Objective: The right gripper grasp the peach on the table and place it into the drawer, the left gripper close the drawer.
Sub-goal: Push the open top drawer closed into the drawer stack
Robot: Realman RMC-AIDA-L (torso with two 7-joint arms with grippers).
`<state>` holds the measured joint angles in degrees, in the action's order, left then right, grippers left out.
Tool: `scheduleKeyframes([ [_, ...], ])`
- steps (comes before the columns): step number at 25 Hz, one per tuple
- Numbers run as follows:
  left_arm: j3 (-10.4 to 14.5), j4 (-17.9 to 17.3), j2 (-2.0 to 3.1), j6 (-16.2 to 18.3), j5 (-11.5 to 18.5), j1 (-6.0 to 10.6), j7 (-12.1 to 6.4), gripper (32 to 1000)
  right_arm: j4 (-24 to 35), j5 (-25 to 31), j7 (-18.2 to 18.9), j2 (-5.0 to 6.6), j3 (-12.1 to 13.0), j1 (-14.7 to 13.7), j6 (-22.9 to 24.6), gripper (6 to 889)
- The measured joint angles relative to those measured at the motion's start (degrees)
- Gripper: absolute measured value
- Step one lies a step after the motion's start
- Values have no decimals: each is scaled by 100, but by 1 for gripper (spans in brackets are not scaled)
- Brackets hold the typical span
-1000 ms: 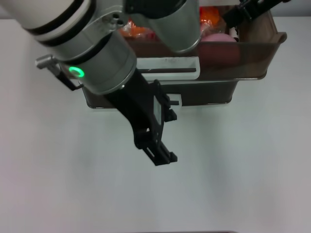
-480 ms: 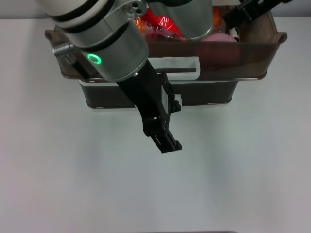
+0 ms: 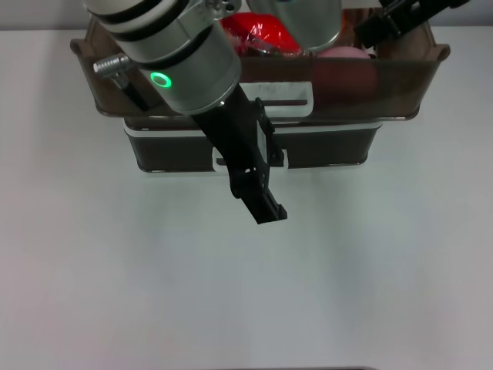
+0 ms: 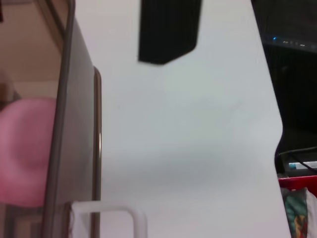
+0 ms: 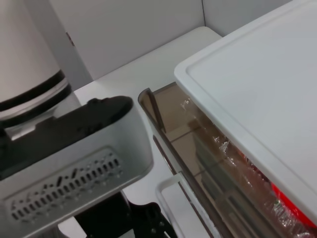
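Note:
The peach [image 3: 343, 53] lies inside the open smoky-brown drawer [image 3: 400, 85], at its right side; the left wrist view shows the peach [image 4: 22, 148] behind the drawer wall [image 4: 74, 124]. My left gripper [image 3: 269, 213] hangs shut over the white table [image 3: 231, 293], just in front of the cabinet. Its green-lit arm [image 3: 160, 79] covers the left part of the wide white handle [image 3: 302, 102]. Nothing is held in it. My right gripper [image 3: 385, 21] sits at the drawer's back right corner, above and beside the peach, partly cut off by the picture's edge.
Below the open drawer is a shallower dark drawer [image 3: 331, 148] with a small white handle [image 3: 219, 160], pushed in. Red and orange wrapped items [image 3: 258, 32] lie in the open drawer's middle. The cabinet's white top [image 5: 257, 84] shows in the right wrist view.
My left arm has swung up and to the right toward the drawer, its gripper turning edge-on. The wrapped items it hid now show. The drawer, with the peach in it, has slid slightly toward closed; the right gripper has barely moved.

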<state>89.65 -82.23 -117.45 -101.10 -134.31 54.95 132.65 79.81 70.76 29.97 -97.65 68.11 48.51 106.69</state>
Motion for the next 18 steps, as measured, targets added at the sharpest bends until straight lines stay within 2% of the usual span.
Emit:
scheduleKeyframes([
  [14, -90, 67, 3, 294, -25, 105, 19, 844, -1, -1, -3, 0, 0, 11, 0, 833],
  [18, -250, 234, 0, 434, -15, 180, 39, 844, -1, -1, -7, 0, 0, 0, 0, 833],
])
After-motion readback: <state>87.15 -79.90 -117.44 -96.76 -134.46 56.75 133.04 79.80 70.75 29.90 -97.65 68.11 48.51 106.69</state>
